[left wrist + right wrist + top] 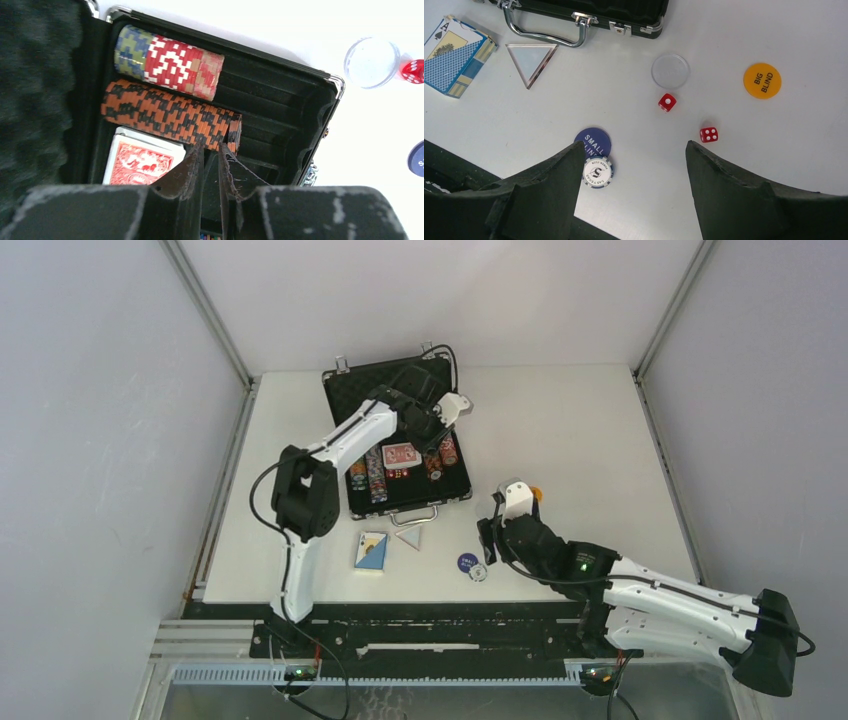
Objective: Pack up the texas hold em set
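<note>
White tabletop between grey walls carries the open black briefcase toward 12 o'clock, its handle facing the arms. The left gripper is above the case. Its jaws are narrowly apart with nothing between them, and the tips are above the end of the orange-and-black chip row. A mixed chip row lies at that row's 12 o'clock, and the red deck at its 7 o'clock. The right gripper hovers over the table, jaws wide apart and empty. In its wrist view, the small-blind disc touches a white chip by the left finger. Two red dice lie ahead near a clear disc. The big-blind disc is at 2 o'clock, and the blue deck and clear triangle are at 10 o'clock.
</note>
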{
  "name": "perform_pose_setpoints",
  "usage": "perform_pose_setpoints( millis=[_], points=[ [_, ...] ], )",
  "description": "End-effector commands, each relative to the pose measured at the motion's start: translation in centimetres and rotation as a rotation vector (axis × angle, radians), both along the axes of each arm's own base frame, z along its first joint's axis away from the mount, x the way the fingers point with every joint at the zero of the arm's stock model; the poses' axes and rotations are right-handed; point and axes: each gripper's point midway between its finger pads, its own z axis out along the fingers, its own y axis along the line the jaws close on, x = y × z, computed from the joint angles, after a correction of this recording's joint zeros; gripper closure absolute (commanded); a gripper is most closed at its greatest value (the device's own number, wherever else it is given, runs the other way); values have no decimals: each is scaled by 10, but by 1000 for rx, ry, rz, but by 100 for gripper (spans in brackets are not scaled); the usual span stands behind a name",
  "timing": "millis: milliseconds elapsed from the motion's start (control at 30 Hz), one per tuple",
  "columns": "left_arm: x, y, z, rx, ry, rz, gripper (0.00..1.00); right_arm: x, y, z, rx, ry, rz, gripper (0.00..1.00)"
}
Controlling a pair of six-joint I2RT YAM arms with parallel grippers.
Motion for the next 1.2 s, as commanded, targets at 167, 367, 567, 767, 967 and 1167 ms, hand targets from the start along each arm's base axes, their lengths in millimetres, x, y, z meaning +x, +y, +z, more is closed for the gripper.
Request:
perform_pose_setpoints(
  millis=[167,367,567,767,967,1167],
  points=[
    [-16,2,84,-139,-125,51,79,3,15,-15,34,33,-5,17],
    [-33,19,92,-73,-174,304,76,-2,35,-43,-9,79,3,16],
    [-66,39,70,-51,-240,481,75,-13,47,-66,-32,134,8,10],
    [-75,81,116,-335,-445,797,48,-22,49,-75,-45,154,2,9],
    [-108,111,137,-651,-510,916,34,-26,46,-81,-40,163,2,9],
    [-127,138,138,-834,-520,1029,0,-32,40,-95,-42,193,-18,9]
  ],
)
